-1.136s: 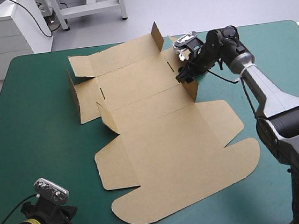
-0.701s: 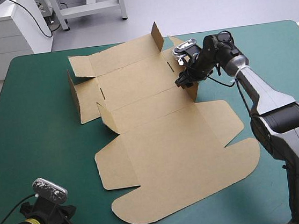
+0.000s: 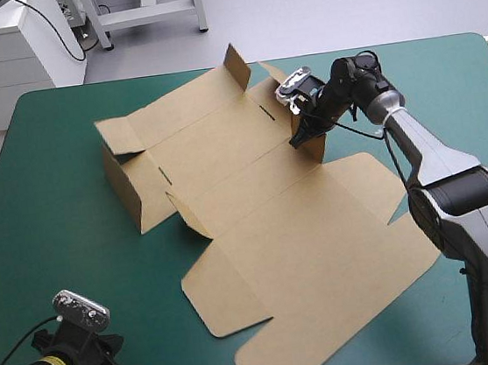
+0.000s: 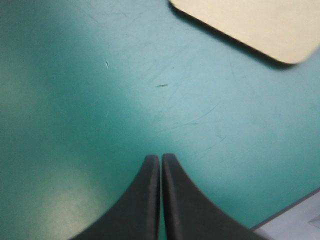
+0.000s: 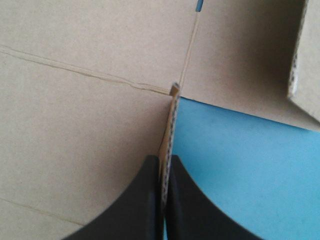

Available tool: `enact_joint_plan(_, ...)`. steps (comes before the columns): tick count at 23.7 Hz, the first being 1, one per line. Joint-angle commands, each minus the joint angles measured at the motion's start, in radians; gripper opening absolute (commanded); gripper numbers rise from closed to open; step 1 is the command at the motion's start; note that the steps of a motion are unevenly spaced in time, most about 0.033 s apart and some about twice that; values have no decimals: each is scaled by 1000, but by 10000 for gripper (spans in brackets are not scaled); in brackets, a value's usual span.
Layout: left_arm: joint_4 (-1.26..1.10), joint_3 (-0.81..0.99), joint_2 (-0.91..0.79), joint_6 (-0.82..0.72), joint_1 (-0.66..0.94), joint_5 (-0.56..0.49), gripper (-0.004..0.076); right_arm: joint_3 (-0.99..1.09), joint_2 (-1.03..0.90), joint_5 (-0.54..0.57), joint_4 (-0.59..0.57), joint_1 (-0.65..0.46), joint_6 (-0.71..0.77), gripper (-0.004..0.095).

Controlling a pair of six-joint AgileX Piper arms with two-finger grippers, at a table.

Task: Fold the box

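The brown box (image 3: 256,207) lies mostly flat across the middle of the teal-green table, with small flaps raised at its far and left ends and the large lid panel toward the near right. My right gripper (image 3: 301,137) is at the box's far right side, shut on a small upright flap (image 5: 170,125) whose edge runs between the black fingers (image 5: 145,200). My left gripper (image 4: 160,159) is shut and holds nothing; it hovers over bare cover near the table's front left corner (image 3: 88,359), with a rounded corner of the box (image 4: 260,30) ahead of it.
The teal-green table (image 3: 45,214) shows bare cover along its left side and far right corner. A raised flap (image 3: 237,64) stands at the box's far edge, another (image 3: 123,183) at its left end.
My right gripper has shut on the upright flap and the whole box has swung and shifted: its far left end moved left, the lid panel moved toward the near right. The left arm stayed still.
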Motion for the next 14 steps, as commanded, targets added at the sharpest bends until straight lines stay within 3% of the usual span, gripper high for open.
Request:
enact_joint_plan(1, -6, -31, 9, -13, -8, -48, -8, -31, -63, 10, 68, 3, -287, -20)
enact_joint_plan(6, -6, -31, 9, -13, -8, -48, -8, -31, -63, -7, 72, 41, -634, -20)
enact_joint_plan(14, -6, -31, 9, -13, -8, -48, -8, -31, -63, -225, 71, 125, -751, -20)
